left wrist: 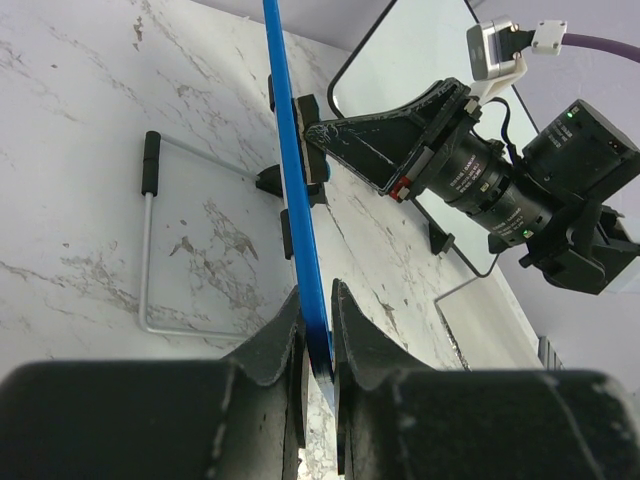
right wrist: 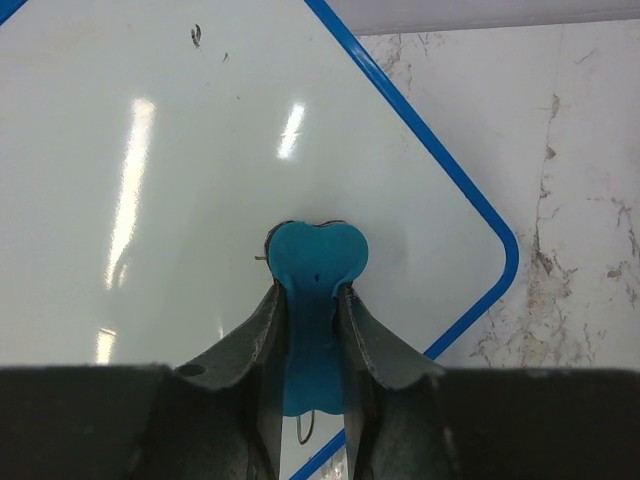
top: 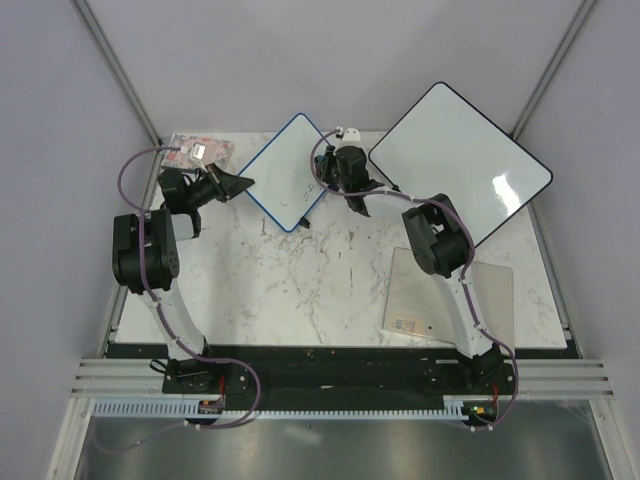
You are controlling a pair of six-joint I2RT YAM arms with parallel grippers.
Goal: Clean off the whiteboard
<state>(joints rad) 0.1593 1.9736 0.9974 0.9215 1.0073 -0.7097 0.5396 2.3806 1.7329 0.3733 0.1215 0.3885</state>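
The whiteboard sat toward the far middle of the marble table, turned so that it read as a diamond from above. Its white face was almost bare: a few small dark marks remained near one edge, the rest glared with reflected light.

The left gripper was clamped on the board's blue frame at its left edge, one finger on each side of the rim. The right gripper reached in from the board's right side, its fingers closed on a teal wiper whose rounded tip lay against the face, inside the rounded corner.

On the back of the board, black feet stuck out from the frame, and a bent wire stand with a black sleeve was attached just beside them.

Just to the right of the whiteboard, behind the right arm, stood a larger black-framed board, blank, its near corner close to the wiper hand. Nearer than that board, to the whiteboard's right, a beige sheet with a barcode label lay flat, partly under the right arm. To the whiteboard's left, behind the left gripper, lay a small pinkish packet.
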